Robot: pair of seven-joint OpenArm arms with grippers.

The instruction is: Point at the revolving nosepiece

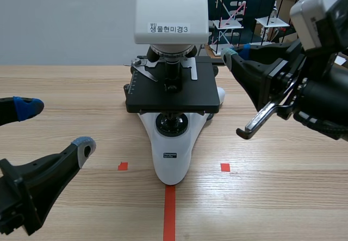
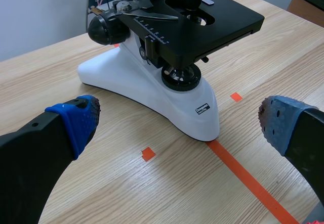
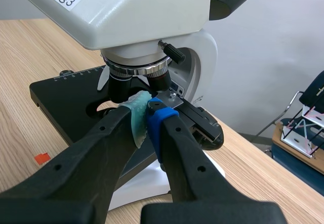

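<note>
A white microscope [image 1: 171, 159] with a black stage [image 1: 174, 91] stands mid-table. Its revolving nosepiece [image 1: 170, 50] sits under the white head, with objectives hanging from it; the right wrist view shows the nosepiece [image 3: 134, 64] as a ringed turret. My right gripper [image 1: 235, 53] is raised at the microscope's right side, shut on nothing. In its own view the right gripper [image 3: 147, 117] has its pads pressed together, the tips just below and in front of the nosepiece, close to an objective. My left gripper [image 1: 54, 127] rests low at the near left, open. The left gripper [image 2: 179, 128] faces the microscope's base [image 2: 152, 92].
The black focus knob [image 2: 104, 29] sticks out of the microscope's side. White stick-and-plate models [image 1: 234, 12] stand beyond the table at the back right. Bare wooden tabletop [image 1: 272, 197] lies on both sides of the microscope's base.
</note>
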